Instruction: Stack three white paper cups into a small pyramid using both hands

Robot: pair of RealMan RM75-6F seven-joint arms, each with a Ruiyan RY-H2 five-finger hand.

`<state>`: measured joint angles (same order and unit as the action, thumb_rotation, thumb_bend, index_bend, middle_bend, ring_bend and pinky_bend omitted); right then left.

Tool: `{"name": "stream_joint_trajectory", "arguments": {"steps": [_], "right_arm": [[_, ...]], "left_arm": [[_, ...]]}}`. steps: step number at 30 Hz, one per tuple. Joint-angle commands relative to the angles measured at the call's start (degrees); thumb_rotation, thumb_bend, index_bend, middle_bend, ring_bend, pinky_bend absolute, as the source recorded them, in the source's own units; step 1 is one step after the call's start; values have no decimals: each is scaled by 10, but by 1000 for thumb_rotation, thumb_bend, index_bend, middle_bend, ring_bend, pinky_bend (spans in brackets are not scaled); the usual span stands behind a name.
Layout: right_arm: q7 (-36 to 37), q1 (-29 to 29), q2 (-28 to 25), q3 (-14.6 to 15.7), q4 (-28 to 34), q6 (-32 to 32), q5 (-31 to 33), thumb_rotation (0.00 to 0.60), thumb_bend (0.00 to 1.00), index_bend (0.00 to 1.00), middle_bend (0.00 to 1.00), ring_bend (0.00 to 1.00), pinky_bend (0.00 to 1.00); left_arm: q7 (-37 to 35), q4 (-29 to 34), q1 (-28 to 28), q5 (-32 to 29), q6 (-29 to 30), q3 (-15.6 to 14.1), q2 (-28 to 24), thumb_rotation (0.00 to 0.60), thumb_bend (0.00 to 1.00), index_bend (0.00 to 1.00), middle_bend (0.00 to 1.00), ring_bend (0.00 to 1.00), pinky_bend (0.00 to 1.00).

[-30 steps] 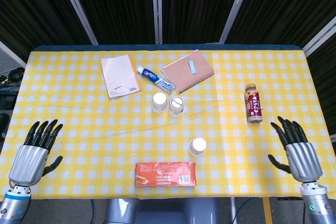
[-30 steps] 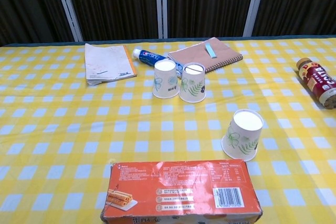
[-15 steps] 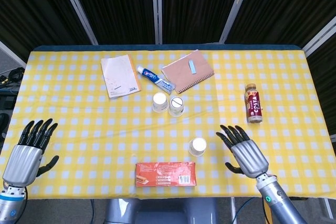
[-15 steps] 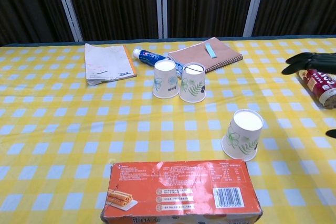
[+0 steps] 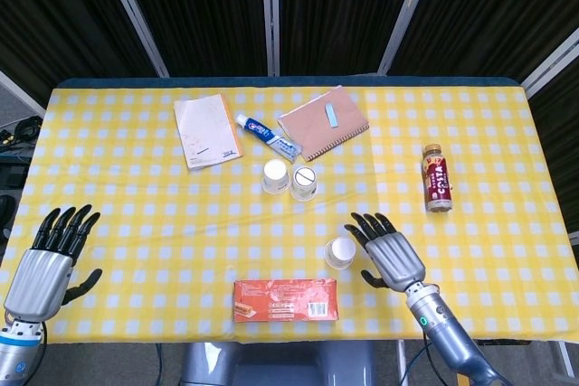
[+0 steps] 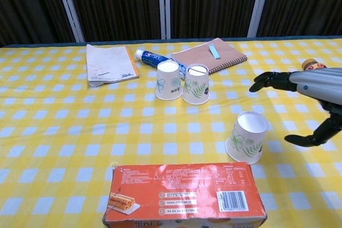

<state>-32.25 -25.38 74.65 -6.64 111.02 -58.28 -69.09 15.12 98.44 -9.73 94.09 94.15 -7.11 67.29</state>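
Observation:
Two white paper cups stand upside down side by side mid-table: one (image 5: 275, 175) (image 6: 168, 80) on the left, one (image 5: 305, 183) (image 6: 196, 84) on the right, touching. A third upturned cup (image 5: 341, 252) (image 6: 247, 137) stands alone nearer the front. My right hand (image 5: 389, 254) (image 6: 312, 100) hovers just right of that third cup, fingers spread, holding nothing. At the table's front-left corner, well away from every cup, my left hand (image 5: 50, 262) is open; the chest view does not show it.
An orange snack box (image 5: 286, 299) (image 6: 185, 194) lies at the front edge. A booklet (image 5: 207, 129), a toothpaste tube (image 5: 268, 135) and a brown notebook (image 5: 323, 121) lie behind the cup pair. A bottle (image 5: 438, 177) lies to the right.
My right hand has swept left from the table's right edge to just beside the lone front cup. The left hand has barely moved. The cups have not moved.

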Motion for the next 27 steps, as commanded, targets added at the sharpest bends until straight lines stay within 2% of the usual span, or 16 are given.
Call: {"name": "stream_joint_trajectory", "arguments": {"steps": [1, 6, 22, 27], "right_arm": [[-6, -10, 14, 2, -11, 2, 16, 600, 235, 146, 0, 0, 0], [-7, -19, 30, 5, -25, 3, 30, 600, 293, 159, 0, 0, 0], [-8, -41, 63, 13, -46, 1, 54, 600, 298, 226, 0, 0, 0], [-12, -48, 75, 14, -60, -1, 59, 600, 319, 315, 19, 0, 0]], "left_arm": [[0, 0, 2, -1, -5, 5, 0, 600, 250, 0, 0, 0, 0], [2, 1, 6, 4, -10, 9, 0, 600, 250, 0, 0, 0, 0], [-3, 2, 15, 11, -21, 23, -2, 600, 250, 0, 0, 0, 0], [-8, 2, 18, 15, -21, 25, -4, 600, 250, 0, 0, 0, 0]]}}
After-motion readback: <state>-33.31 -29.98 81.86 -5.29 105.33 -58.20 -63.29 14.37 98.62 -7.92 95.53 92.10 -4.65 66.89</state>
